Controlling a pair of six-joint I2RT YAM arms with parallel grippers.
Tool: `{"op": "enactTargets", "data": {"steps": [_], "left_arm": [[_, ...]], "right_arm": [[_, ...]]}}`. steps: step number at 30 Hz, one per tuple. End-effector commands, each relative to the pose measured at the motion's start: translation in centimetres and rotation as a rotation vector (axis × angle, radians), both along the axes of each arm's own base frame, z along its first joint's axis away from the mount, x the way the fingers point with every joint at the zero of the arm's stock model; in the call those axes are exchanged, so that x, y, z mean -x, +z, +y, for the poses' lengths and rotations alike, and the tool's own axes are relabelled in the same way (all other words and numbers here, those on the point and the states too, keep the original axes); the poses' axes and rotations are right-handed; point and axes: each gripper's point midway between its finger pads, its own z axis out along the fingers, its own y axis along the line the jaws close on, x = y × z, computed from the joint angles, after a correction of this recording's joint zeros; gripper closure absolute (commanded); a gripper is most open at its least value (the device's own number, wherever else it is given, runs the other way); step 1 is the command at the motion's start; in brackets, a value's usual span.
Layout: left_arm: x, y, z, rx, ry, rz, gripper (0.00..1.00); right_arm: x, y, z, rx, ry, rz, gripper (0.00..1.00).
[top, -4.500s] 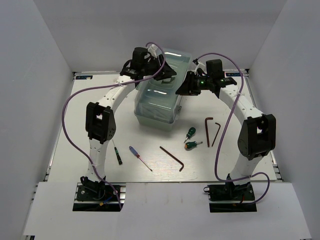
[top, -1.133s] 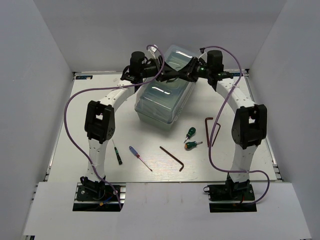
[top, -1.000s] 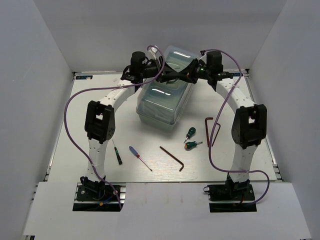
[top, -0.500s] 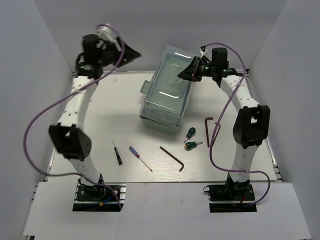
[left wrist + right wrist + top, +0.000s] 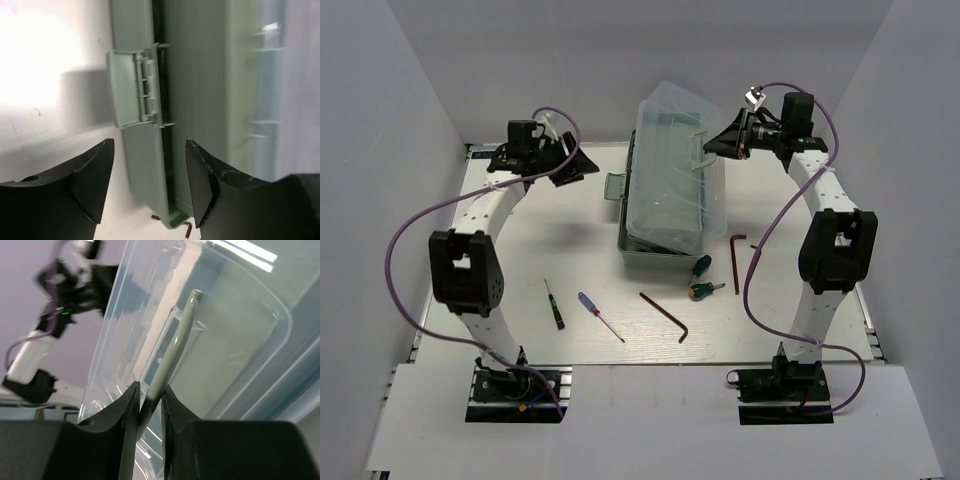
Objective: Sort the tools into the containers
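clamped in the right pincer [image 5: 148, 390], upper right of the top view: pale lid handle [image 5: 172, 347] of the toolbox [image 5: 670, 190] at centre. left pincer [image 5: 148, 150] spread apart, empty, near the side latch [image 5: 132, 90]. lower centre on the worktop [image 5: 520, 230]: screwdrivers [image 5: 587, 301] and hex keys [image 5: 665, 316], loose.

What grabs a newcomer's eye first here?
The big pale mint-green toolbox with a translucent lid stands centre-back on the white table, the right gripper pinching its slim pale-green carry handle from the right. The left gripper hangs open just left of it, by the green side latch. In front lie loose tools, such as a blue-handled screwdriver and a long dark L-shaped hex key.
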Motion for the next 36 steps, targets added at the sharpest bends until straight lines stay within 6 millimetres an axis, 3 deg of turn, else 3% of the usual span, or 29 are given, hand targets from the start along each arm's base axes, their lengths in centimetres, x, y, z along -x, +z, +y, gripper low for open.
{"op": "enactTargets", "data": {"steps": [1,7,12,15,20,25,26,28,32,36], "left_arm": [[0.8,-0.1,-1.6,-0.022,-0.105,-0.021,0.31],[0.2,-4.6,-1.2,-0.053,-0.088,0.064,0.30],[-0.2,-5.8,-1.8,-0.013,-0.100,0.061,0.27],[-0.3,-7.9,-2.2,-0.023,-0.102,0.103,0.27],[-0.6,-8.5,-2.5,-0.033,-0.101,0.122,0.27],[1.2,-10.6,-2.3,-0.043,-0.120,0.173,0.27],[1.5,-10.2,-2.5,-0.030,-0.134,0.161,0.27],[2.3,-10.5,-2.9,-0.007,-0.161,0.161,0.29],[3.6,-11.0,-3.8,0.037,-0.196,0.174,0.36],[3.3,-10.6,-4.3,0.090,-0.191,0.160,0.47]], "right_arm": [[3.6,8.2,-0.6,-0.102,0.248,-0.416,1.00],[4.4,8.3,-1.1,-0.108,0.327,-0.414,1.00],[4.5,8.1,-1.4,-0.108,0.334,-0.404,1.00],[4.4,7.8,-1.5,-0.109,0.331,-0.397,1.00],[4.0,7.5,-1.4,-0.111,0.320,-0.389,1.00],[3.3,6.9,-1.3,-0.114,0.305,-0.378,1.00],[2.5,6.8,-2.6,-0.111,0.268,-0.369,1.00],[2.1,6.4,-2.7,-0.111,0.258,-0.364,1.00],[1.4,5.7,-2.6,-0.116,0.239,-0.336,1.00],[0.9,4.9,-2.6,-0.118,0.228,-0.312,1.00]]}}
